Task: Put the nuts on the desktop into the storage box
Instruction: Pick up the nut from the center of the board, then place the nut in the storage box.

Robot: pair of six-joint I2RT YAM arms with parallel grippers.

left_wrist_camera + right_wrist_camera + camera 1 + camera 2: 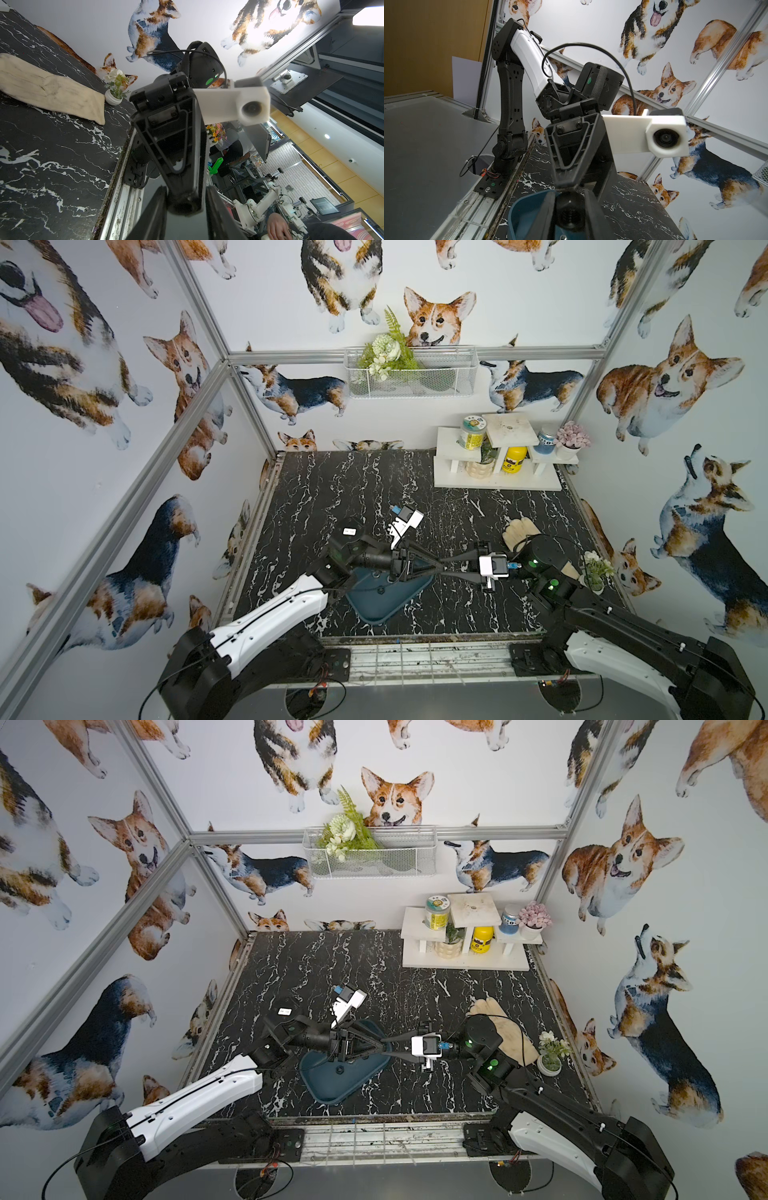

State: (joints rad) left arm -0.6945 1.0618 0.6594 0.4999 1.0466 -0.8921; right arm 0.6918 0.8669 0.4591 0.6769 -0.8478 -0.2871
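The left gripper [434, 565] and right gripper [447, 566] meet tip to tip in the lower centre of both top views, above the right corner of the storage box [374, 608] on the desktop [332, 489], apparently so that anything let go lands inside. The right jaws pinch a black nut [569, 216]; whether the left jaws clamp it too cannot be told. The nut's threaded hole faces the right wrist camera, so its axis likely runs along the grippers' shared line.

Walls [519, 294] papered white with painted corgis, framed by aluminium rails [415, 353]. On the back wall, a white wire basket [440, 383] with artificial flowers [384, 350]. In the far corner, a white stepped shelf [496, 479] with jars and small potted plants.
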